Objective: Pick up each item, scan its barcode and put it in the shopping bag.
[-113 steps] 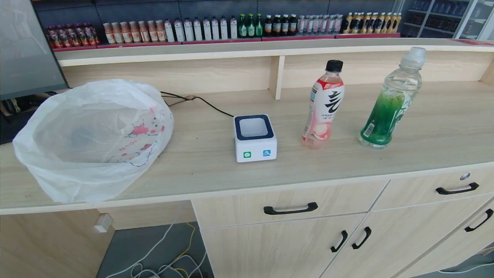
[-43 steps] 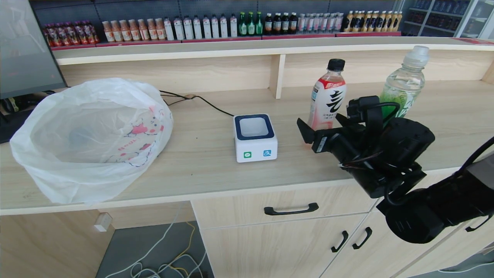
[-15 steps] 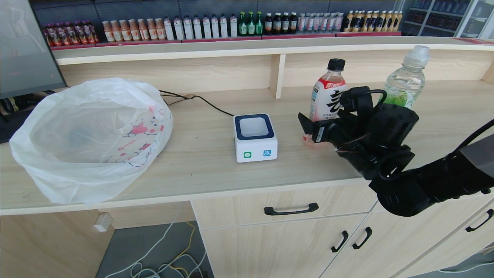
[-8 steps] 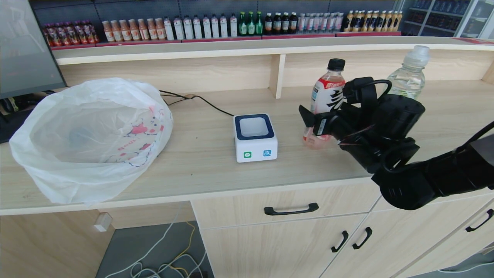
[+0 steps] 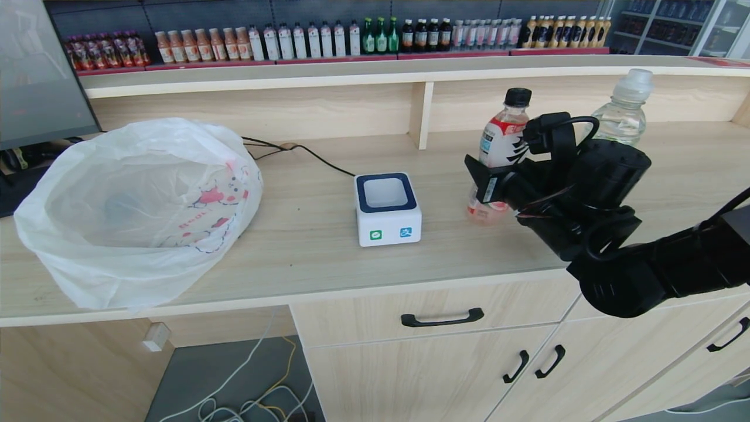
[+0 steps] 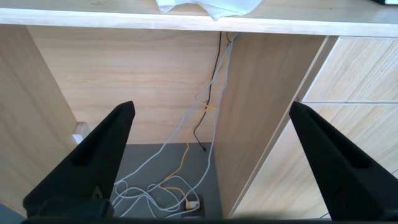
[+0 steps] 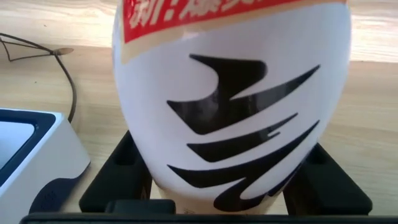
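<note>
A pink peach-drink bottle (image 5: 498, 140) with a black cap leans slightly on the wooden counter (image 5: 293, 258), to the right of the white scanner box (image 5: 387, 208). My right gripper (image 5: 497, 179) is shut on the bottle's lower body. The right wrist view has the bottle's label (image 7: 230, 99) between the black fingers (image 7: 118, 171), with the scanner (image 7: 25, 155) beside it. A clear green-labelled bottle (image 5: 624, 111) stands behind my right arm. The white shopping bag (image 5: 140, 205) lies open at the counter's left. My left gripper (image 6: 211, 155) hangs open below the counter edge, facing the cabinet side.
A raised shelf with an upright divider (image 5: 422, 114) runs along the counter's back. The scanner's black cable (image 5: 304, 153) trails toward the bag. A dark monitor (image 5: 41, 70) stands at the far left. Drawers with black handles (image 5: 442, 318) sit below, and cables lie on the floor (image 6: 168, 193).
The right arm came in from the right and closed around the pink bottle. Over the last half second the bottle has shifted a little to the right.
</note>
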### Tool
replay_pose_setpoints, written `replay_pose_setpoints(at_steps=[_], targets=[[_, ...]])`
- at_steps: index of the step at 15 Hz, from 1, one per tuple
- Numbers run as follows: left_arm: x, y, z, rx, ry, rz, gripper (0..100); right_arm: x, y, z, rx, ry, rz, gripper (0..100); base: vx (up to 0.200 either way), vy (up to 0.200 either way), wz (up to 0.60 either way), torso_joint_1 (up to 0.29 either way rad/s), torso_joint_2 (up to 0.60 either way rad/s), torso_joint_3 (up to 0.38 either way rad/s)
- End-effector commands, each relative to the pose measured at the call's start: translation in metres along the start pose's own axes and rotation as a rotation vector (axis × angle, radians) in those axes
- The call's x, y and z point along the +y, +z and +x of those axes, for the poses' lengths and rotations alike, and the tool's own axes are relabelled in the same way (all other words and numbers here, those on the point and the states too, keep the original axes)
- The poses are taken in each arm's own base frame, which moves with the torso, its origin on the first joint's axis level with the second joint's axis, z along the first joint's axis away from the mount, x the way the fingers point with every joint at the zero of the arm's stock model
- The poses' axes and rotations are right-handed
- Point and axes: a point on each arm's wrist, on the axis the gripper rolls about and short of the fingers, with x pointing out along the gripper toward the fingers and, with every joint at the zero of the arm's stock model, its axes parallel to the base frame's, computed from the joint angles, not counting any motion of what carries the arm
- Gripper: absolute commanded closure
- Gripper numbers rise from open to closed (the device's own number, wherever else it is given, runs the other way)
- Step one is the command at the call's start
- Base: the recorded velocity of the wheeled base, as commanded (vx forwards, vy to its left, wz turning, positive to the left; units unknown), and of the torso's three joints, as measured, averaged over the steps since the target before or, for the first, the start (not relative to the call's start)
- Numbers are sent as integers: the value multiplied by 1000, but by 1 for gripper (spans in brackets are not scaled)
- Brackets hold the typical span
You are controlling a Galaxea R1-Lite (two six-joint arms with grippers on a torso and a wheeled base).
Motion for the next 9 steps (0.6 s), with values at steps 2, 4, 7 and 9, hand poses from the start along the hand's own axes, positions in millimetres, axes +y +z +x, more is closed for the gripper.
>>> replay_pose_setpoints(at_steps=[2,4,7,9], targets=[[0,0,0,0,0,0,0,2,10,-4,-22,2,3,100,0,0,0,0,0,0],[0,0,0,0,0,0,0,2,14,-5,-32,4,-13,100,0,0,0,0,0,0],[0,0,0,0,0,0,0,-2,39,-16,5,6,-29,100,0,0,0,0,0,0],[0,0,0,0,0,0,0,-4,52,-21,-9,5,-48,100,0,0,0,0,0,0]])
